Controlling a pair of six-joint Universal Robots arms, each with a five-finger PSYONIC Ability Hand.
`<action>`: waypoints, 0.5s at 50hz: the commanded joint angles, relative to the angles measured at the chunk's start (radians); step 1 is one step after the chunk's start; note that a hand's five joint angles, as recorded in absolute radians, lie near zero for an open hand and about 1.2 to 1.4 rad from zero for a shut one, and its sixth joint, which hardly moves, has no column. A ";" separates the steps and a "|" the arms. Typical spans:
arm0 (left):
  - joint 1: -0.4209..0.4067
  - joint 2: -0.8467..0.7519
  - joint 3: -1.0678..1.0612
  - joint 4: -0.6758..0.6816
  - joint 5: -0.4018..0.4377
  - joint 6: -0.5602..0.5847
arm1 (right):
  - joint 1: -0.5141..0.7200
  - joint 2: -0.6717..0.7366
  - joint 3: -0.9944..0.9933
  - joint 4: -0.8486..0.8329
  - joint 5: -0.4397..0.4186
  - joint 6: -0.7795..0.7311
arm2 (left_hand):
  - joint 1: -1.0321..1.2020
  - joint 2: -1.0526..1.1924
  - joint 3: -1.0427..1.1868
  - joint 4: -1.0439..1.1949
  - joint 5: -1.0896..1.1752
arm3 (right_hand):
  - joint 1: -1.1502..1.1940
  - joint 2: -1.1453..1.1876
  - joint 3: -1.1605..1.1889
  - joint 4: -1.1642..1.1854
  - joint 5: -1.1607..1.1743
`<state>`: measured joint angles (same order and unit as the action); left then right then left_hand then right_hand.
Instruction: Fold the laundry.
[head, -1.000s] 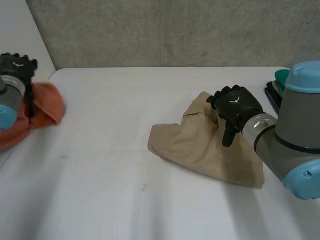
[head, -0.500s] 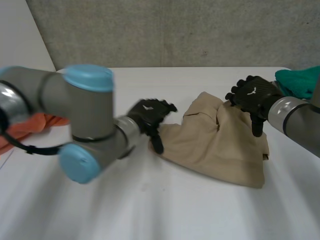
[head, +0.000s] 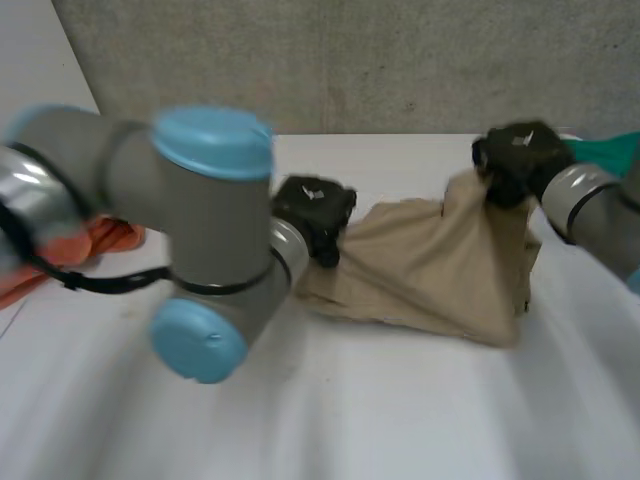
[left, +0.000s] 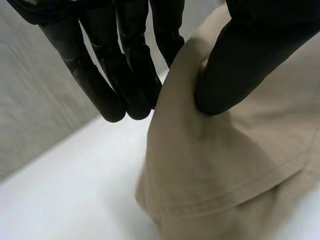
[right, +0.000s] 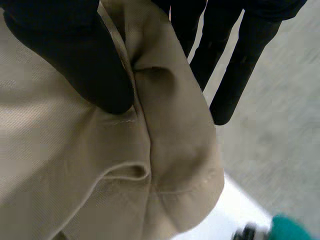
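In the head view, the beige cloth (head: 430, 270) lay right of centre on the white table (head: 400, 420), stretched between both arms. The left robot hand (head: 313, 208), mid-frame, was clamped on the cloth's left end. The right robot hand (head: 515, 160), upper right, gripped its raised right corner. An orange cloth (head: 105, 240) sat at the left edge and a teal cloth (head: 610, 150) at the right edge.

In the left wrist view, thumb and fingers (left: 132, 85) pinched a hemmed fold.

In the right wrist view, the thumb (right: 85, 60) pressed a cloth edge against the fingers.
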<state>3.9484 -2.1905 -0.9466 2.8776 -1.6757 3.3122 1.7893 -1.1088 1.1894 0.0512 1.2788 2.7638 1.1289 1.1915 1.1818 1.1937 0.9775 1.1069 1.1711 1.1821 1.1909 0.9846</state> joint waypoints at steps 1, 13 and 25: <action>0.021 0.256 -0.165 0.058 0.014 -0.039 | 0.004 -0.040 -0.105 -0.076 -0.151 0.066 | 0.267 0.205 0.215 0.203 0.244 | 0.289 0.225 0.214 0.205 0.237; -0.002 0.056 -0.195 0.114 0.016 -0.059 | 0.078 0.299 -0.344 -0.076 -0.239 0.051 | 0.267 0.205 0.215 0.203 0.244 | 0.289 0.225 0.214 0.205 0.237; 0.080 -0.036 -0.072 0.069 0.090 -0.147 | 0.148 0.377 -0.364 -0.090 0.071 -0.023 | -0.954 -1.017 -1.007 -1.019 -0.977 | -0.932 -0.997 -1.008 -1.016 -0.985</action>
<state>3.9856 -2.2633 -1.0657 3.0059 -1.6689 3.2364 1.9060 -0.7153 0.8124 -0.0324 1.1138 2.7565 0.9375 0.9481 0.9520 0.9485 0.7780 0.4978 0.4831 0.4865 0.4847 0.2895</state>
